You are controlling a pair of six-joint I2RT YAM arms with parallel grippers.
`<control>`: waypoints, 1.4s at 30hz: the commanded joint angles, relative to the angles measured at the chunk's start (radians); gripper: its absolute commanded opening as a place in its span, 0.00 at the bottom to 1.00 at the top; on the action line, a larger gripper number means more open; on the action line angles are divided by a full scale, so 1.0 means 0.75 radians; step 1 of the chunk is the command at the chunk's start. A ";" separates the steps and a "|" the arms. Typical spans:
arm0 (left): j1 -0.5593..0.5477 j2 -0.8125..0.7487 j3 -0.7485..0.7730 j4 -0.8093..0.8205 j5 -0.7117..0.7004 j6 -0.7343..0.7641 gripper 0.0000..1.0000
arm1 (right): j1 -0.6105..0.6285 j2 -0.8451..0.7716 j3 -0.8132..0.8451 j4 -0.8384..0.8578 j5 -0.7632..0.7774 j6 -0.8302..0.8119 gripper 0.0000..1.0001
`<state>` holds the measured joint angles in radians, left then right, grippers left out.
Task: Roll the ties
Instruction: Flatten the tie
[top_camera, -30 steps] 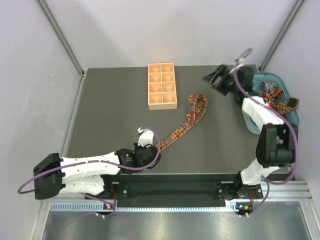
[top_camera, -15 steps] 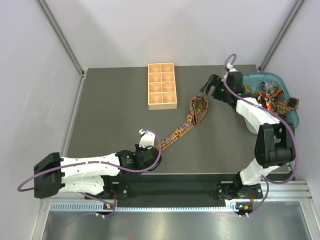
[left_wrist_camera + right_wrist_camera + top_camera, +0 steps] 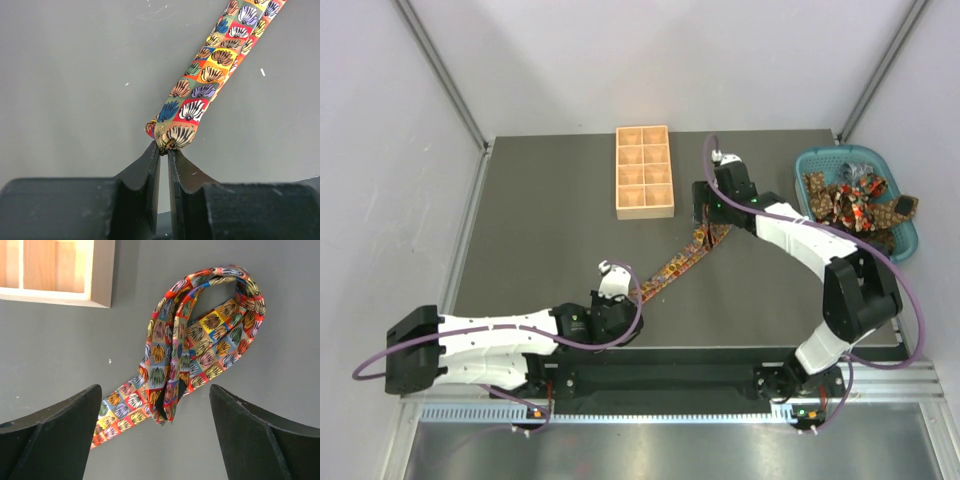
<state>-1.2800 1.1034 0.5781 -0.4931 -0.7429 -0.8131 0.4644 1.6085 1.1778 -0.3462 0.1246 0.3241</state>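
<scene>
Grey table (image 3: 550,220): left pincer (image 3: 164,150) pinches tie (image 3: 200,95) end; right pincer (image 3: 155,388) gapes over looped end, which overhead view hides.

Even, soft light; sharp, shadowless frames.

Tan wooden tray (image 3: 644,214), teal basket (image 3: 830,152) well apart

Printed cloth tie (image 3: 200,95) w/ slight sheen — matt grey tabletop (image 3: 75,75), pale wood tray (image 3: 102,270)
</scene>
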 commanded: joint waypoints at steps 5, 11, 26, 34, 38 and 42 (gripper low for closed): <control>-0.020 -0.033 -0.010 0.034 -0.055 -0.016 0.16 | 0.033 0.083 -0.045 -0.023 0.092 -0.015 0.78; -0.032 -0.033 -0.008 0.034 -0.067 -0.020 0.16 | 0.037 0.144 -0.098 0.046 -0.002 0.024 0.63; -0.054 -0.033 -0.010 0.025 -0.089 -0.026 0.14 | -0.253 0.036 0.000 0.387 -0.673 0.336 0.00; -0.071 -0.027 -0.002 0.019 -0.104 -0.035 0.14 | -0.652 0.262 0.282 0.802 -0.764 0.840 0.83; -0.089 -0.015 0.008 0.001 -0.126 -0.047 0.14 | -0.630 0.269 0.432 0.554 -0.629 0.610 1.00; -0.122 0.001 0.021 -0.015 -0.161 -0.065 0.13 | -0.564 0.081 0.175 0.633 -0.455 0.481 1.00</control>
<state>-1.3518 1.1023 0.5777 -0.4946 -0.8089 -0.8413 -0.0086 1.7809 1.4124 0.1146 -0.3065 0.7803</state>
